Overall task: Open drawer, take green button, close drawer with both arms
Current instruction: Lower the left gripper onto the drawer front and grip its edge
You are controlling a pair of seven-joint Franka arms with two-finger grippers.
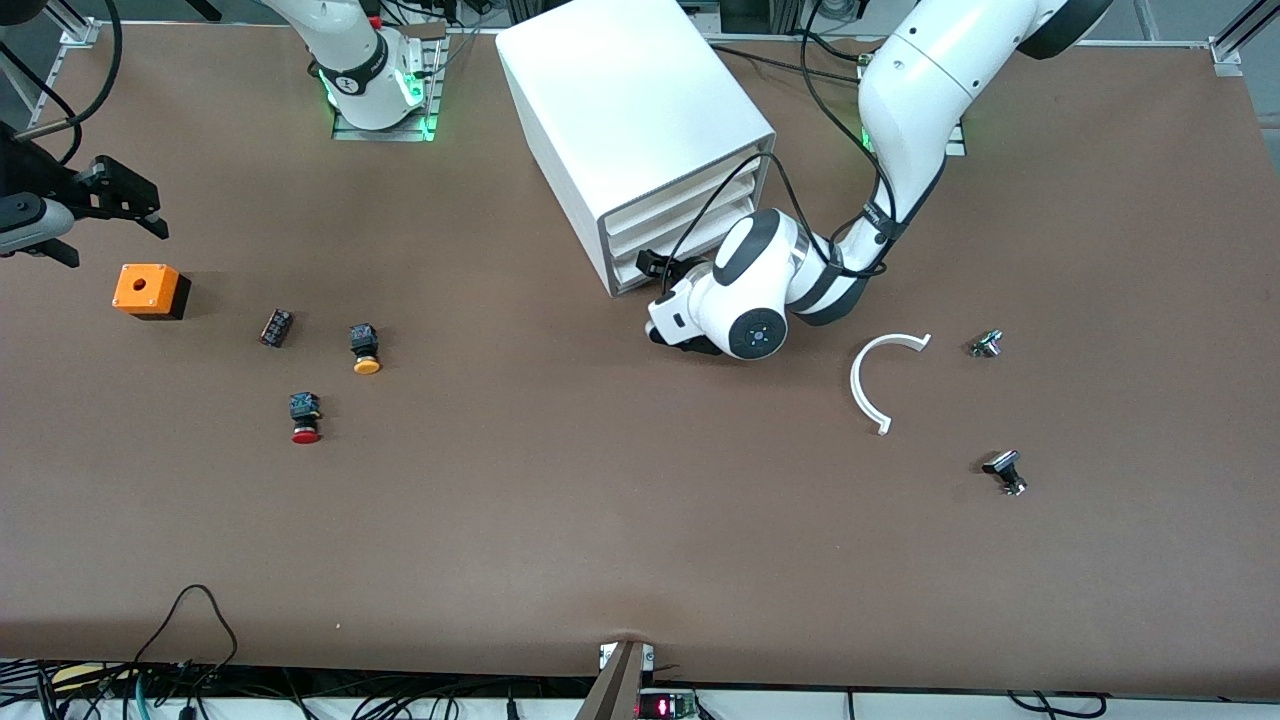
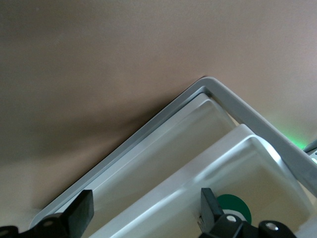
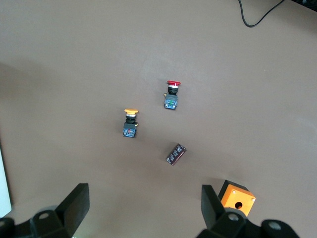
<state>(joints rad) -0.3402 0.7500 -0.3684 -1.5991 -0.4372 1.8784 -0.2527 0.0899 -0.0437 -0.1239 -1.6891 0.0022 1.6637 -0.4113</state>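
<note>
The drawer (image 2: 163, 163) is seen partly open at the cabinet's (image 1: 640, 120) foot, the green button (image 2: 234, 208) inside it, untaken; the left hand (image 2: 143, 210) is spread wide there, the right hand (image 3: 143, 208) waits wide over the counter (image 1: 600, 500); closing remains

— What does everything sit on?
— A wide table (image 1: 600, 520) with a flat brown top, evenly lit, shadows short and soft.
— And round its edges?
— Black cables (image 1: 190, 640) trail over the edge nearest the front camera. Metal rails (image 1: 1235, 35) stand at the corners along the edge where the bases are, and green light (image 1: 425, 120) glows there.
</note>
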